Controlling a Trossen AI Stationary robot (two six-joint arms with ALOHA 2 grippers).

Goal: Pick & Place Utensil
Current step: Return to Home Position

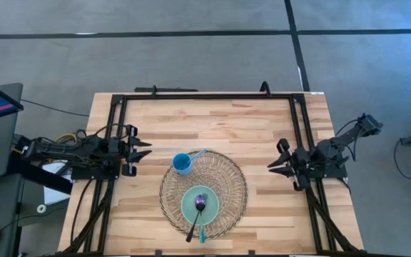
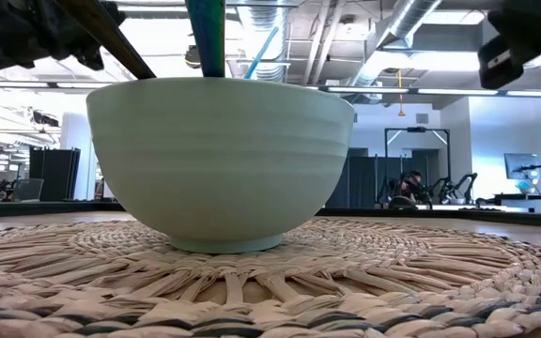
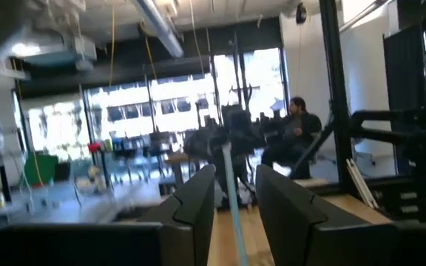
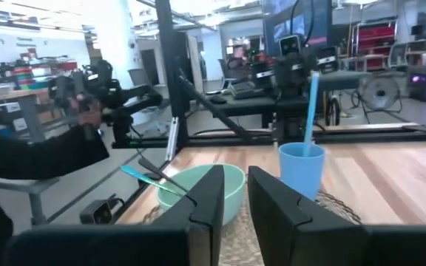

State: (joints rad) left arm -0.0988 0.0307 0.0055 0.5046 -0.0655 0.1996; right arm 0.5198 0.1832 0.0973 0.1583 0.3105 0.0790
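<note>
At 9 and 3 o'clock of the placemat (image 1: 228, 178): left tool (image 1: 141, 150), right tool (image 1: 277, 158) parted, empty; best drawn straight outward, clear of cup (image 1: 182, 163) and straw (image 1: 198, 153)

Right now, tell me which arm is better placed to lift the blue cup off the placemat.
Left, probably. The blue cup stands on the left side of the placemat, nearer the left end effector than the right end effector.
</note>
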